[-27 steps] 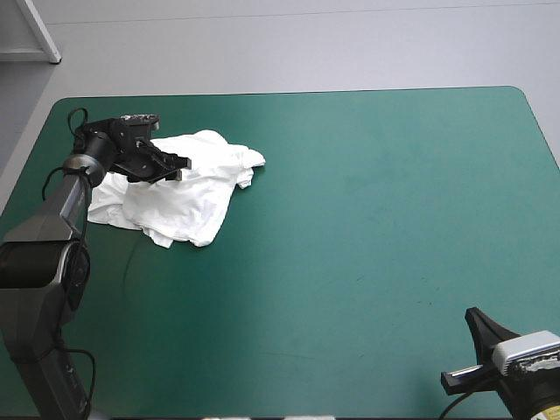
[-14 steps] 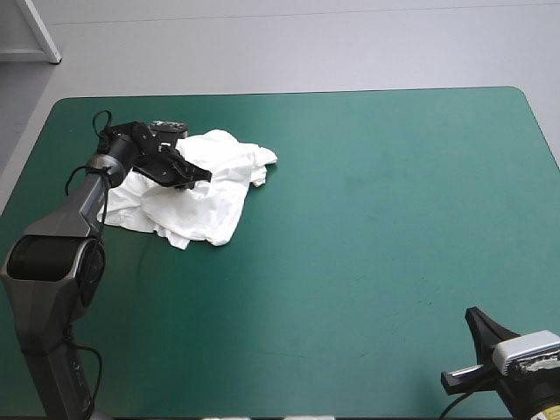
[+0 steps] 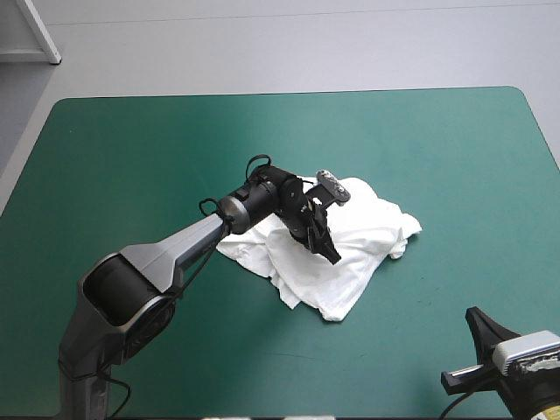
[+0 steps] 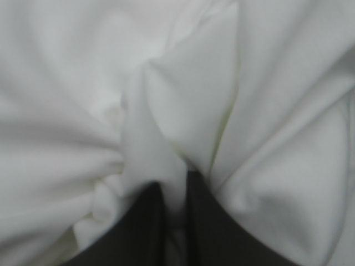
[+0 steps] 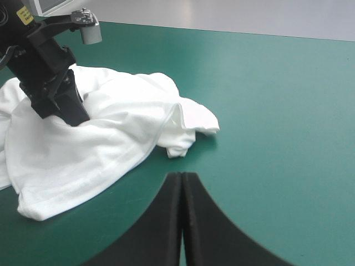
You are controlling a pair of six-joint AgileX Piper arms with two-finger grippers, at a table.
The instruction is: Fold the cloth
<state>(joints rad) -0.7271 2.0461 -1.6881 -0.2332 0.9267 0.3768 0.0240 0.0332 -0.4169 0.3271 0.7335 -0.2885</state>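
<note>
Pale grey floor [image 3: 306, 52] lies beyond the teal-green surface's [image 3: 455, 157] far edge; a white panel [image 3: 39, 31] stands past the surface's far left corner.

The bench [image 3: 437, 149] wears a teal-green cover with rounded far corners. On it lies a white T-shirt [image 3: 363, 241] in a crumpled heap near the middle. Its loose folds spread across the cover, one lobe reaching right and another trailing toward the near edge, well short of it.

Nothing can be read; the small yellow sticker [image 5: 23, 15] is illegible.
</note>
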